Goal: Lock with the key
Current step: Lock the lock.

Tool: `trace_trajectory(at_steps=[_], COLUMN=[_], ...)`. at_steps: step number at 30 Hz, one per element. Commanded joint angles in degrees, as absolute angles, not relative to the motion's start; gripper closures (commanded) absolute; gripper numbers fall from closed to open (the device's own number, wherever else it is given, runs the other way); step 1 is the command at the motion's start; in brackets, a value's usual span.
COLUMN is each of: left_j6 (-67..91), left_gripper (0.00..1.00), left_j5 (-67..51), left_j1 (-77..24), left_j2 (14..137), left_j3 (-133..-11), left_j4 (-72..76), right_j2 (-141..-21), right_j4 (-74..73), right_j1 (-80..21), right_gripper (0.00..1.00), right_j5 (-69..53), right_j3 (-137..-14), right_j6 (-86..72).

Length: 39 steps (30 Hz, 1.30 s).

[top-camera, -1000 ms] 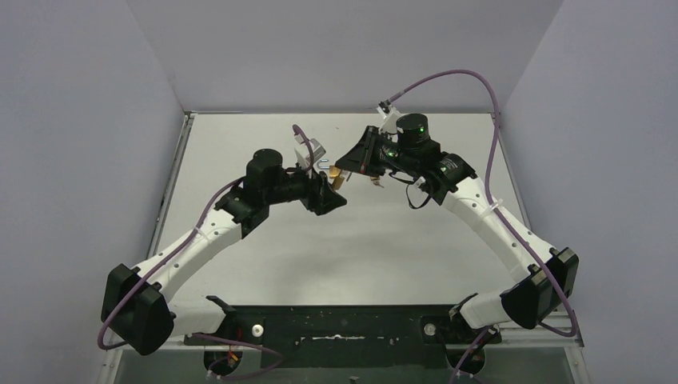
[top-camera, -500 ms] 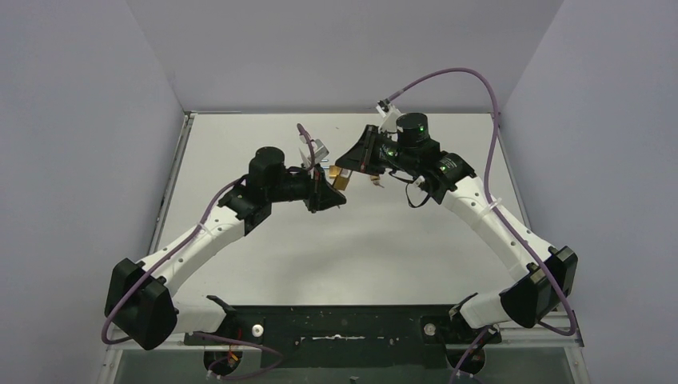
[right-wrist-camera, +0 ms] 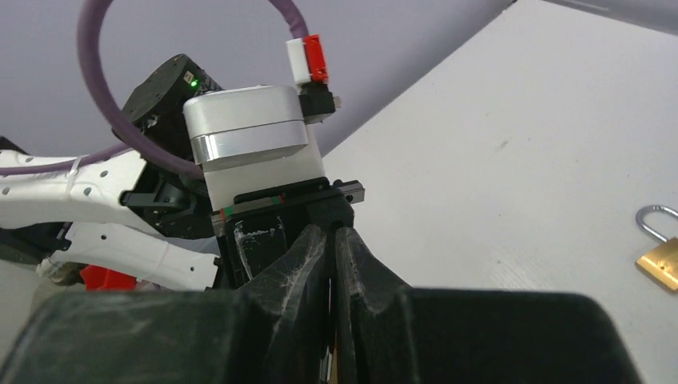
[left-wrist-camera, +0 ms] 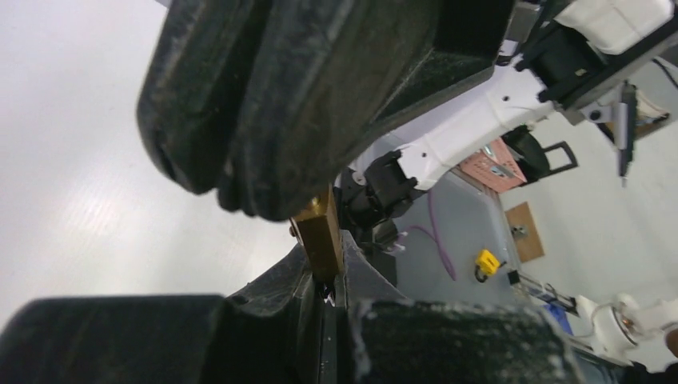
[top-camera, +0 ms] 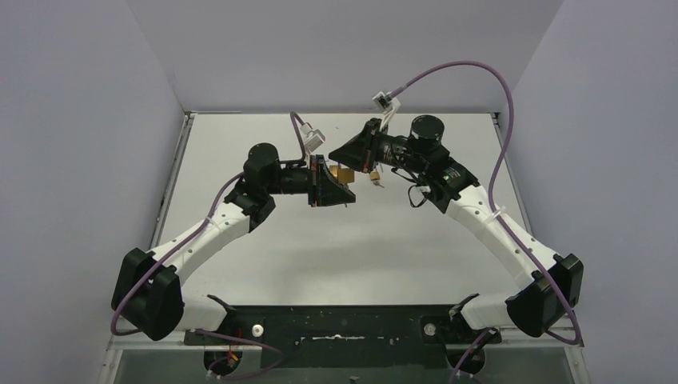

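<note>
A brass padlock hangs in the air between my two grippers, above the middle of the far half of the table. The right gripper is shut on its upper part. In the left wrist view the padlock shows edge-on below the right gripper's fingers. My left gripper is shut right at the padlock's lower end. Only a small shiny sliver of the key shows between its fingers. From the right wrist, the right gripper has its fingers pressed together, and the held padlock is hidden.
A second brass padlock with a raised shackle lies on the white table, to the right in the right wrist view. The left arm's wrist camera block sits just beyond my right fingertips. Grey walls enclose the table.
The left gripper has closed at the padlock's lower end. Both wrists have turned, and the padlock has shifted slightly between the grippers.
</note>
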<state>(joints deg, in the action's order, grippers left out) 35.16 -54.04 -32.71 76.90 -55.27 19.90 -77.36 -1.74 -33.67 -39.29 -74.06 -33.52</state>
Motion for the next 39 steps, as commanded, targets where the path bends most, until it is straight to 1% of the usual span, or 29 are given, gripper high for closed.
trace_trajectory(at_steps=[1, 7, 14, 20, 27, 39], left_j6=[46.17, 47.91, 54.70, 57.13, 59.14, 68.43], left_gripper=[1.00, 1.00, 1.00, 1.00, 1.00, 1.00], left_j5=[-59.85, -60.84, -61.53, -62.21, -62.24, -63.50], left_j1=[-32.40, -29.95, -26.39, -25.58, -25.66, -25.68], left_j2=[76.83, 75.37, 74.75, 74.89, 75.27, 77.99], left_j3=[-59.42, -59.48, -57.90, -57.92, -58.38, -59.90], left_j4=[40.44, 40.89, 49.85, 52.41, 54.82, 65.82], right_j2=[-76.25, -74.66, -73.13, -72.80, -71.99, -73.40], right_j4=[1.35, -2.48, -1.08, -1.26, 1.48, 0.27], right_j1=[-35.42, -35.42, -35.44, -35.50, -37.13, -42.37], right_gripper=[1.00, 1.00, 1.00, 1.00, 1.00, 1.00], right_j5=[-49.33, -51.12, -54.55, -55.59, -52.65, -47.77], right_j3=[-73.52, -74.18, -72.13, -71.63, -69.50, -68.97], right_j6=[-28.29, -23.42, -22.15, -22.43, -23.73, -21.99])
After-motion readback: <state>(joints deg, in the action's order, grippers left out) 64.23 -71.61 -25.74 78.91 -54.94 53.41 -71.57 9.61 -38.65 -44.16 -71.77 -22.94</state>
